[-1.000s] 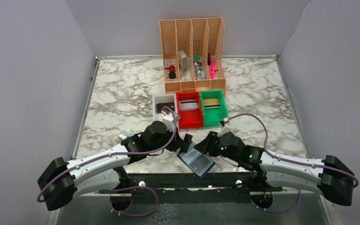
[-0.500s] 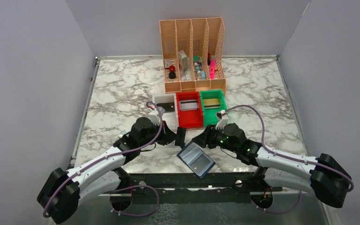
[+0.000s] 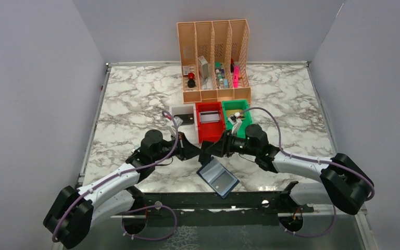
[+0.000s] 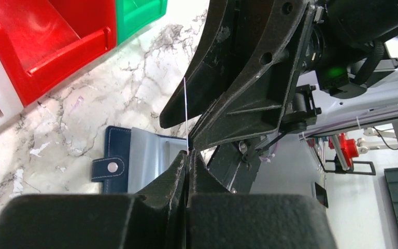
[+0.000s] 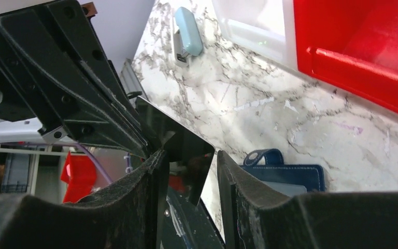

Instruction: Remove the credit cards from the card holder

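Observation:
The navy card holder (image 3: 217,178) lies open on the marble near the front edge; it also shows in the left wrist view (image 4: 129,155) and the right wrist view (image 5: 290,174). My left gripper (image 3: 197,152) is shut on a black credit card (image 5: 186,148), held above the table just behind the holder. In the left wrist view the card (image 4: 185,114) stands edge-on out of the left gripper (image 4: 187,155). My right gripper (image 3: 209,150) meets it from the right. Its jaws (image 5: 192,163) are open on either side of the card, with a gap at the right finger.
White (image 3: 179,111), red (image 3: 210,136) and green (image 3: 228,107) bins stand just behind the grippers; the red one holds a silver card (image 3: 210,117). The orange file rack (image 3: 214,60) is at the back. A light blue object (image 5: 188,31) lies on the marble to the left.
My left gripper lifted the black card up from the holder and held it there. My right gripper moved left and now straddles the card. The holder stayed put.

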You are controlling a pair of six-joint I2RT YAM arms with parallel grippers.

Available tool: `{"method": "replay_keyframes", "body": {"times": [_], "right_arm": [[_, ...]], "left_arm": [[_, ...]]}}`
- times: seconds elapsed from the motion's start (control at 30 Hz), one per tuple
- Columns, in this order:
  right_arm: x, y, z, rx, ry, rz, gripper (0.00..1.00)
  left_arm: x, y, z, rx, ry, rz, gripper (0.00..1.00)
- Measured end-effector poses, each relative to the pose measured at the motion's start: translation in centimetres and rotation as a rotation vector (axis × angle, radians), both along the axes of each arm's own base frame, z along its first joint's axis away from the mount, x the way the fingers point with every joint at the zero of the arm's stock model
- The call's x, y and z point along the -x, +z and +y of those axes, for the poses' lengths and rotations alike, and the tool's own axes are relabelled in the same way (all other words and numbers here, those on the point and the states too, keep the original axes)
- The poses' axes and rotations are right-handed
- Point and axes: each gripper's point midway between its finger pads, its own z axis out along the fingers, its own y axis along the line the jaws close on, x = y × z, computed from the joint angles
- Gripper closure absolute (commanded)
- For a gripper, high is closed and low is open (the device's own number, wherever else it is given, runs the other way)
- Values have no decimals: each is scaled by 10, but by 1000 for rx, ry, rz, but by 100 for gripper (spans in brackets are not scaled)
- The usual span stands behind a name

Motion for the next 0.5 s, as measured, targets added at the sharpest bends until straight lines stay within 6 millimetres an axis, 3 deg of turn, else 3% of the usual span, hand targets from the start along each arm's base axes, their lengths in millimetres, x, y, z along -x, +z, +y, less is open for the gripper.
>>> {"method": "replay_keyframes", "body": {"times": [0.17,0.5], "right_arm": [[-5,15,6,-67,58,-8,59],[-4,30,5,-158,144,4,80]], "left_arm": [[-11,13,5,32,9,-16,100],[-33,31,14,77,12,-36,100]]}}
